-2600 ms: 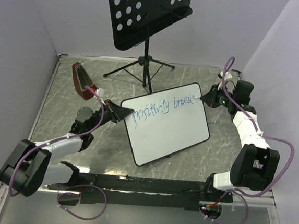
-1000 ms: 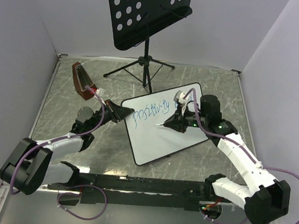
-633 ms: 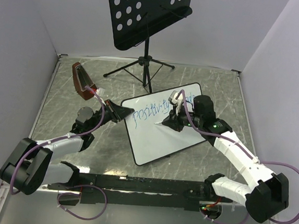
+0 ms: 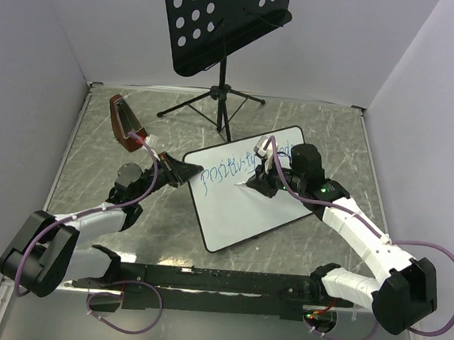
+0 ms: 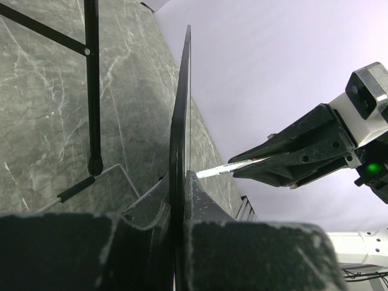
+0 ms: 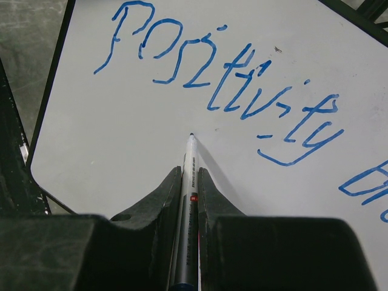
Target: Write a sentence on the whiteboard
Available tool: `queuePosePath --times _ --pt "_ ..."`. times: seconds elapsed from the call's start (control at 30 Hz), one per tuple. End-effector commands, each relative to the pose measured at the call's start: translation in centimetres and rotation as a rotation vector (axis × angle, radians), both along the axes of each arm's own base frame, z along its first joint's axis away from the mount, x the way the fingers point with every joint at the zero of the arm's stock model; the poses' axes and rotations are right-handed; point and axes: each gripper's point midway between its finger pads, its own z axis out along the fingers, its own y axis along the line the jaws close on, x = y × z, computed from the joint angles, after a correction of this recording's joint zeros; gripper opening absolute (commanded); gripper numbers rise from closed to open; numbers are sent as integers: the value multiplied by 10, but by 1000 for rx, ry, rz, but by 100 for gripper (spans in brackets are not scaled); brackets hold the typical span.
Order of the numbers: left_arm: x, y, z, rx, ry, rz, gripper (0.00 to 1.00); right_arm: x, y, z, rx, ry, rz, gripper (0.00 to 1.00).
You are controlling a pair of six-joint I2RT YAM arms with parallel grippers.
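Currently, left gripper (image 4: pixel 190 169) clamps the white, black-rimmed whiteboard (image 4: pixel 247 211) by its corner on the grey table (image 4: pixel 86 146); right gripper (image 6: pixel 189 173) pinches a white marker (image 6: pixel 191 151) — tip beneath the blue handwritten sentence (image 6: pixel 233 91). Excess pressure could skid the board.

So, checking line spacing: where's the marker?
Right wrist view: the marker is clamped in the right gripper, tip just below "Positivity" on the whiteboard.

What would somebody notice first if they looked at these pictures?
Probably the big blue word "Positivity" on the whiteboard in the middle of the table, with a marker clamped in the right gripper pointing just below it. Then the black music stand full of holes at the back.
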Motion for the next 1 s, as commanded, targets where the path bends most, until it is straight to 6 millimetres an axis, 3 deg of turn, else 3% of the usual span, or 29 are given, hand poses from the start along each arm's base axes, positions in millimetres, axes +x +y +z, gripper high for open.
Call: queuePosePath --times 0.0,0.7,0.97 --pt "-4 1 44 -53 -174 3 1 0 -1 -4 -27 -12 7 0" --pt "-4 2 41 -52 -167 9 1 -3 -3 20 36 -42 11 0" --pt "-5 2 41 -55 -162 10 1 -12 -4 23 69 -35 50 0"
